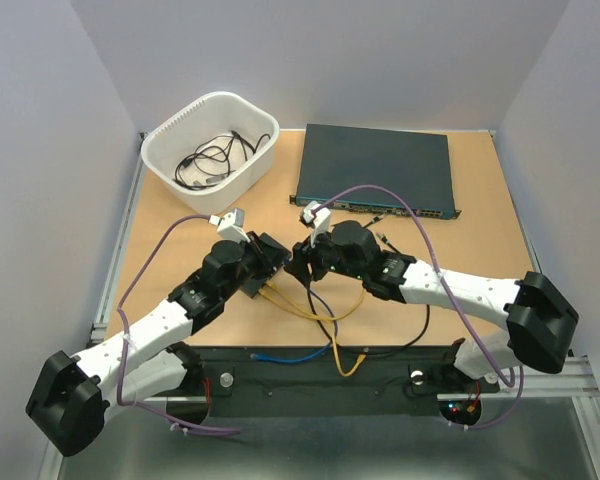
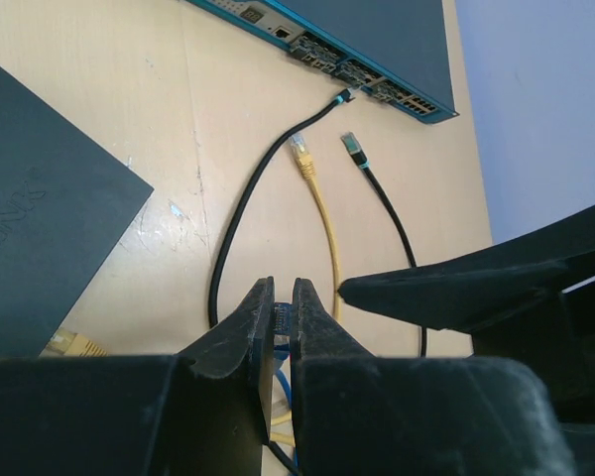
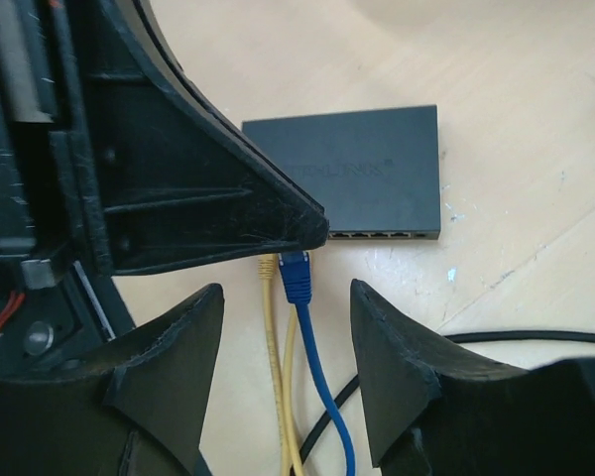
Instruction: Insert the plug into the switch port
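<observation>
The small flat black box (image 3: pixel 362 174) lies on the table, its row of ports (image 3: pixel 387 235) along the near edge. In the left wrist view the box (image 2: pixel 40 218) is at the left. My left gripper (image 2: pixel 283 297) is shut on the blue plug (image 2: pixel 281 319). In the right wrist view the blue plug (image 3: pixel 296 273) hangs just short of the ports, left of them, its blue cable (image 3: pixel 322 387) trailing down. My right gripper (image 3: pixel 288 327) is open, its jaws either side of the blue cable. In the top view both grippers (image 1: pixel 270 262) (image 1: pixel 302 262) meet mid-table.
A yellow plug (image 3: pixel 268 266) lies beside the blue one. Another yellow plug (image 2: pixel 299 154) and two black cables (image 2: pixel 367 164) lie loose. The large dark unit (image 1: pixel 375 170) is at the back, a white bin (image 1: pixel 210 140) of cables at back left.
</observation>
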